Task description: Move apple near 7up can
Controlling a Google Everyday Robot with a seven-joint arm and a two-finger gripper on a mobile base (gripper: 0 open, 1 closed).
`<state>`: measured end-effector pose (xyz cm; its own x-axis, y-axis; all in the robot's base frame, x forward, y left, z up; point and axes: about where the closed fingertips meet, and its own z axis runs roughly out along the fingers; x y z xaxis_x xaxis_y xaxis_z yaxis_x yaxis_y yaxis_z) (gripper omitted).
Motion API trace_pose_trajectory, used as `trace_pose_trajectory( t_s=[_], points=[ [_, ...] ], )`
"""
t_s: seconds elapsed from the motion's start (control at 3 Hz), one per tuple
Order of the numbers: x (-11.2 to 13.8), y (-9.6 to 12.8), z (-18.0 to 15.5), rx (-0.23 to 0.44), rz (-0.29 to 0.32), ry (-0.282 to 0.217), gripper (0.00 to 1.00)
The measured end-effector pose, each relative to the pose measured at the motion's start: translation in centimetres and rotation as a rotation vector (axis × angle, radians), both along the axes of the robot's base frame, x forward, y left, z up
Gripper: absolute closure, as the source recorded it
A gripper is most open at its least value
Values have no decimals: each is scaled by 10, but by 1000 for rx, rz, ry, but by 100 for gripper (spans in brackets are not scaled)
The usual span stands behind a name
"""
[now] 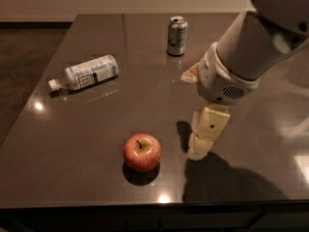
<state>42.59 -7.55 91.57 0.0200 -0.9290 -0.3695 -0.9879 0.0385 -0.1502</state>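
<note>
Count: one apple, one 7up can, one bottle, one hand beside the apple, grip unclear.

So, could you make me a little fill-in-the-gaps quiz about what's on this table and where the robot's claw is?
1. The apple is mostly ____ in colour.
2. The 7up can stands ____ at the far end of the table.
3. The clear bottle lies on its ____.
4. Of these three things, the gripper hangs nearest the ____.
Missing words: red; upright; side; apple.
</note>
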Motion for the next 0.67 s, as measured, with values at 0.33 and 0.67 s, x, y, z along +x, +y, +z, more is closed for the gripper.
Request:
trace_pose_trajectory(
  t_s=[0.33, 0.67],
  points=[
    [-12, 25, -15, 20, 64, 7, 0],
    [-25, 46, -30, 38, 116, 18, 0]
  ],
)
